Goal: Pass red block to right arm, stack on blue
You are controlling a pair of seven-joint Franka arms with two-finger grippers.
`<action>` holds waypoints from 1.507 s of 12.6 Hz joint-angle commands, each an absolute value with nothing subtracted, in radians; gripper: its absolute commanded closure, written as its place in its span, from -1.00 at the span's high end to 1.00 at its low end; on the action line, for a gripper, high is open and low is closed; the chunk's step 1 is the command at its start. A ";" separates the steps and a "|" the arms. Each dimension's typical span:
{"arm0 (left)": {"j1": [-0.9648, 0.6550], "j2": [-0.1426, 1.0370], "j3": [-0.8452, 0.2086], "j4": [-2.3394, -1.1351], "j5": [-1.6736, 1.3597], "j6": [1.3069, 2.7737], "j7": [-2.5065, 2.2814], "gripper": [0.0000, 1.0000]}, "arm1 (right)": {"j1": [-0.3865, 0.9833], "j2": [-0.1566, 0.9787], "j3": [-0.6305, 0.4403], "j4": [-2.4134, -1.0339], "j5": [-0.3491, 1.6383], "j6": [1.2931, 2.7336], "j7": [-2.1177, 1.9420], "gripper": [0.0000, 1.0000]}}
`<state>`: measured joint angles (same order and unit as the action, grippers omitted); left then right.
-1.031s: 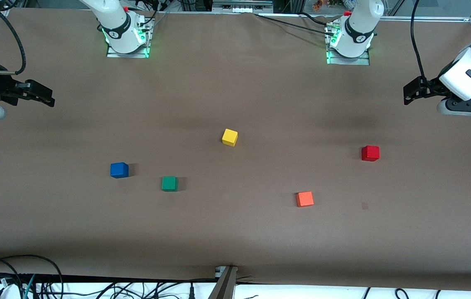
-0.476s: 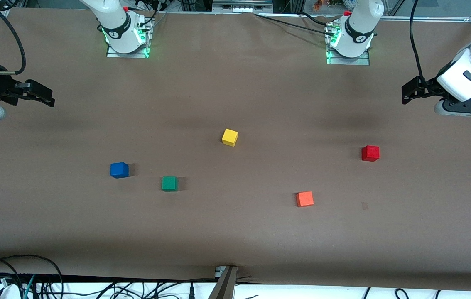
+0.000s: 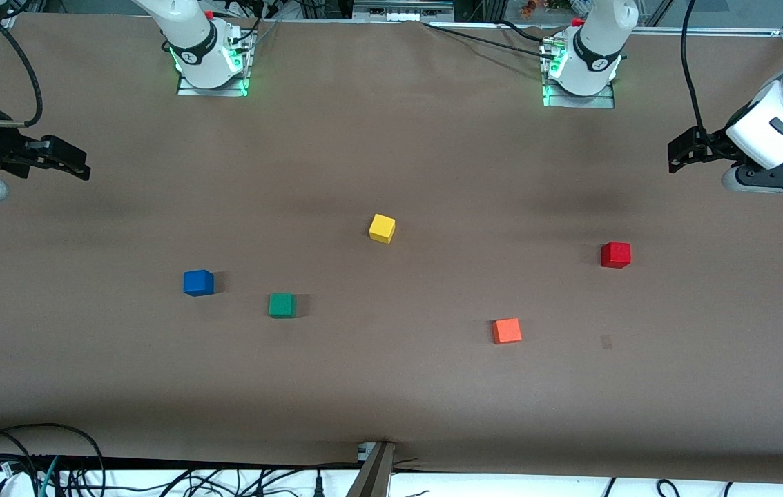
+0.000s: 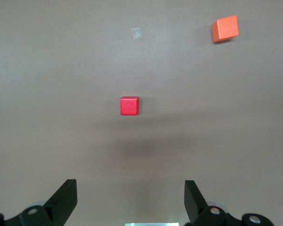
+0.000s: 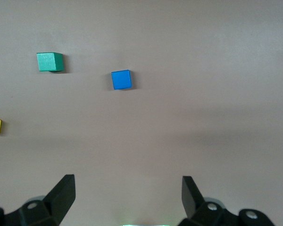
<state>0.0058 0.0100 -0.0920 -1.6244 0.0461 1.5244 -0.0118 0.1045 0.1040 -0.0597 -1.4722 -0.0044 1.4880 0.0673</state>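
The red block (image 3: 616, 255) sits on the brown table toward the left arm's end; it also shows in the left wrist view (image 4: 129, 105). The blue cube (image 3: 198, 283) sits toward the right arm's end and shows in the right wrist view (image 5: 121, 79). My left gripper (image 3: 680, 153) hangs open and empty over bare table at its end, well apart from the red block; its jaws stand wide in the left wrist view (image 4: 130, 197). My right gripper (image 3: 79, 167) (image 5: 127, 195) hangs open and empty over bare table at its end, apart from the blue cube.
A green cube (image 3: 282, 305) lies beside the blue one. A yellow cube (image 3: 382, 228) sits mid-table. An orange-red cube (image 3: 507, 330) lies nearer the front camera than the red block. Cables run along the table's near edge.
The left gripper has barely moved. The right gripper has barely moved. The cubes have not moved.
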 commanded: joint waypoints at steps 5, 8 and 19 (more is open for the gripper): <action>0.009 0.026 -0.090 -1.591 0.031 1.499 0.002 1.00 | 0.100 0.101 -0.057 -1.479 -0.012 1.500 0.055 1.00; 0.009 0.026 -0.089 -1.591 0.031 1.499 0.002 1.00 | 0.100 0.101 -0.055 -1.479 -0.012 1.500 0.055 1.00; 0.011 0.044 -0.086 -1.591 0.029 1.480 0.009 1.00 | 0.097 0.101 -0.057 -1.479 -0.011 1.503 0.055 1.00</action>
